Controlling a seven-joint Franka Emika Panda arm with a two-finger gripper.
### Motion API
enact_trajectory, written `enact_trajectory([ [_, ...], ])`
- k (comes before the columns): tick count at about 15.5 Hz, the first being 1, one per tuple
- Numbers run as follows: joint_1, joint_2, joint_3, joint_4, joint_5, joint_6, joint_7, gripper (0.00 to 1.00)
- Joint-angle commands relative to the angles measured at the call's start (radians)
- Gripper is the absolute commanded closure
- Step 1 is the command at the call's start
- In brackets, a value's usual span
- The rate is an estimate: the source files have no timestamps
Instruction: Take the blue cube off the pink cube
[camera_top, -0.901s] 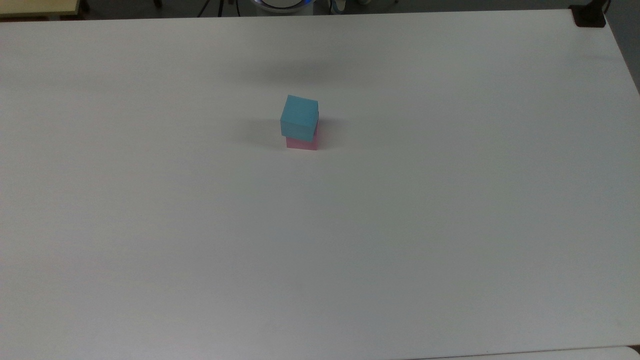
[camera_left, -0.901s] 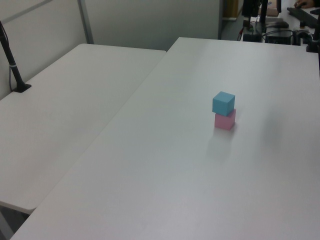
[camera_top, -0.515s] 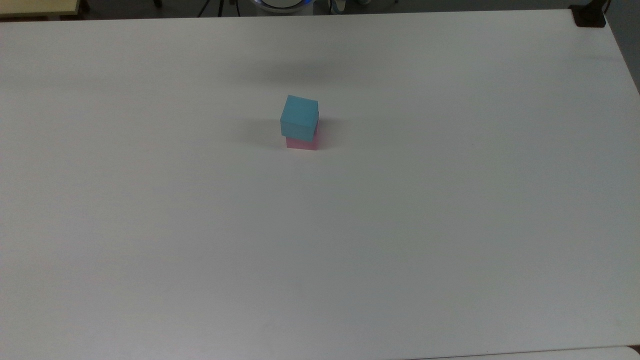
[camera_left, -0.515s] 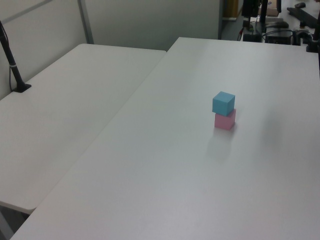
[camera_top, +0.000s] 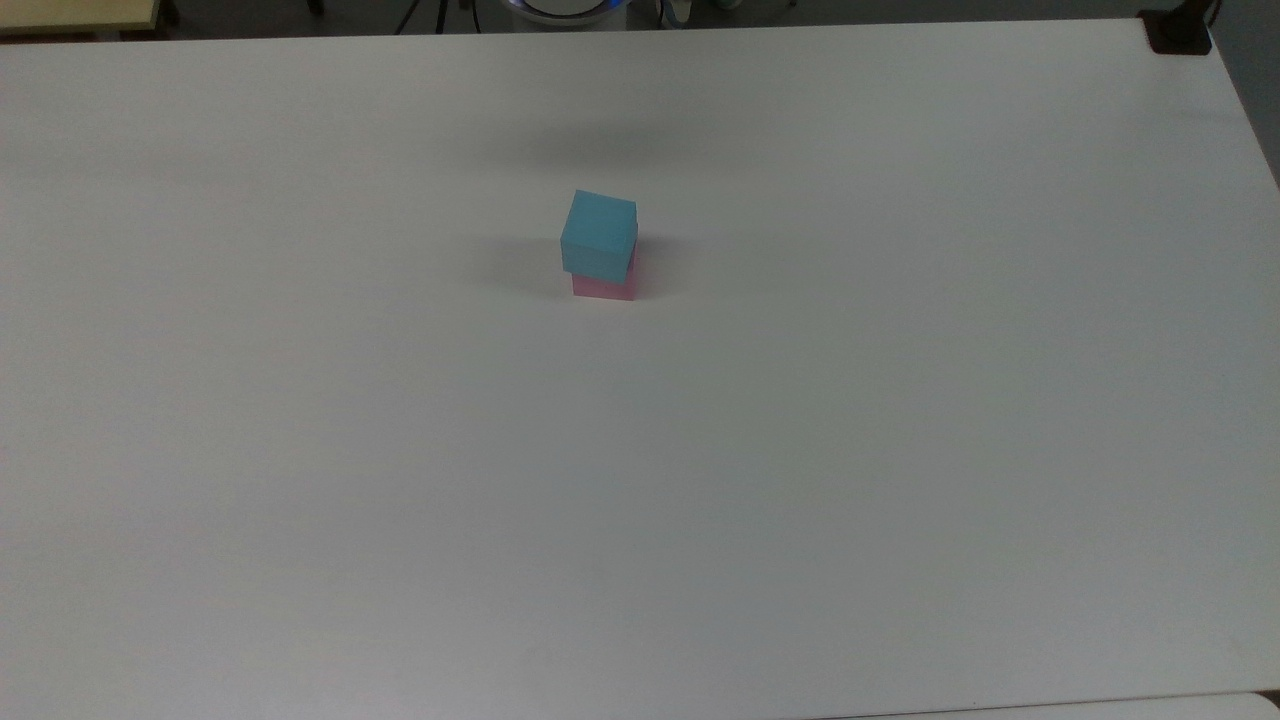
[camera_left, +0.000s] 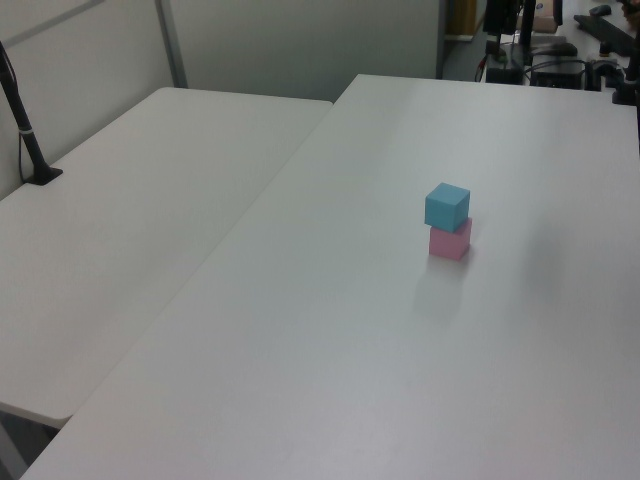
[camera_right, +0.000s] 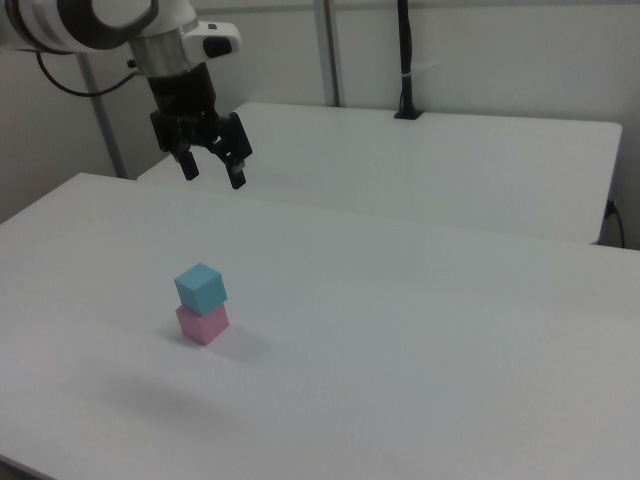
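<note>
The blue cube (camera_top: 598, 233) (camera_left: 447, 206) (camera_right: 200, 287) rests squarely on top of the pink cube (camera_top: 603, 287) (camera_left: 450, 241) (camera_right: 203, 323), a little turned against it, on the white table (camera_top: 800, 450). Only the pink cube's lower sides show; its top face is covered. In the right view my gripper (camera_right: 212, 172) hangs high above the table, well up and slightly to the right view's right of the stack, open with its fingers spread and nothing between them.
A second white table (camera_left: 120, 230) adjoins on the left view's left, with a black pole and clamp (camera_left: 30, 150) at its edge. A black clamp (camera_top: 1178, 35) sits at the top view's far right corner. Desk clutter lies beyond the table (camera_left: 560, 60).
</note>
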Motion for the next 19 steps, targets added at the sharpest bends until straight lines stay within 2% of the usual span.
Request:
enact_trajectory([
  [1,0.008,0.012,0.004,0.002,0.019,-0.008,-0.041,0.00],
  [5,0.005,0.014,0.004,-0.028,0.017,-0.016,-0.342,0.00],
  [7,0.011,0.019,0.007,-0.053,0.019,-0.048,-0.358,0.00],
  [9,0.028,0.037,0.012,-0.087,0.026,-0.045,-0.277,0.00],
  [12,0.075,0.086,0.026,-0.148,0.051,-0.013,-0.055,0.00],
  [16,0.103,0.175,0.079,-0.200,0.049,0.195,0.194,0.00],
  [19,0.138,0.238,0.083,-0.197,0.029,0.248,0.288,0.00],
])
